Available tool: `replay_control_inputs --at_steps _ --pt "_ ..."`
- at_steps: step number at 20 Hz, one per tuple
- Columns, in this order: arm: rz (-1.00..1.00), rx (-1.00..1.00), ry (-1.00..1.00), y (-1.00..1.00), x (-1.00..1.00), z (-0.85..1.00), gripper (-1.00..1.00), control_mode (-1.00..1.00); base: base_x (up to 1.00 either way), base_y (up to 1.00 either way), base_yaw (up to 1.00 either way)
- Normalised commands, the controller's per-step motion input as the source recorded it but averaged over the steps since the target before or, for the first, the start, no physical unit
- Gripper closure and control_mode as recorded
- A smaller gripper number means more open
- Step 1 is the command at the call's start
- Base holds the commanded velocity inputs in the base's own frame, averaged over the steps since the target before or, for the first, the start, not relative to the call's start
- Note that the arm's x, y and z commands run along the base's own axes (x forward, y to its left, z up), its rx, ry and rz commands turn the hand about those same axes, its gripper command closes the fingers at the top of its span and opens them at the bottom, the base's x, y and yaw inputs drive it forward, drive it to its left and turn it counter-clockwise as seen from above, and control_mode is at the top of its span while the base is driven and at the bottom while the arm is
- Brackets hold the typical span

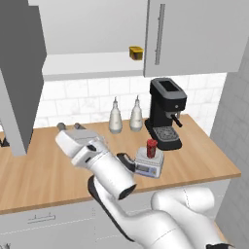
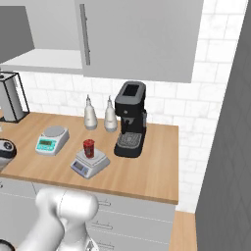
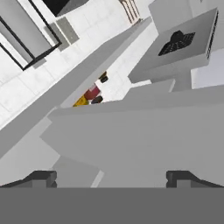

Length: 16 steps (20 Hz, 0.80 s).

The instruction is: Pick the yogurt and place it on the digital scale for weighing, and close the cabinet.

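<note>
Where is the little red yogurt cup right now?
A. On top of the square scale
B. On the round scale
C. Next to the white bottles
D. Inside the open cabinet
A: the yogurt stands upright on the silver platter of the digital scale, in front of the coffee machine.

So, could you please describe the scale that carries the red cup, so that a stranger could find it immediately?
Find the black coffee machine on the wooden counter. Just in front of it, to its left, sits the digital scale, low and light grey, with the yogurt standing on it. Its platter is square; the other scale, further left, has a round platter and a teal front.
</note>
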Motion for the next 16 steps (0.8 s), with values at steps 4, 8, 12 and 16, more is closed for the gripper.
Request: replay_control_inputs --at_steps 4,8,12,16 --pt "-0.06 0.00 0.00 1.00 -0.20 -0.21 -1.00 -1.00 0.00 0.00 0.00" --pt "-0.06 0.08 0.00 0.92 -0.24 -0.57 -1.00 -1.00 0.00 0.00 0.00" --pt "-0.07 0.13 -0.07 0.88 -0.19 -0.15 -1.00 -1.00 0.00 0.00 0.00" --pt "-0.09 0.17 -0.05 0.88 -0.03 0.04 -1.00 -1.00 0.00 0.00 0.00"
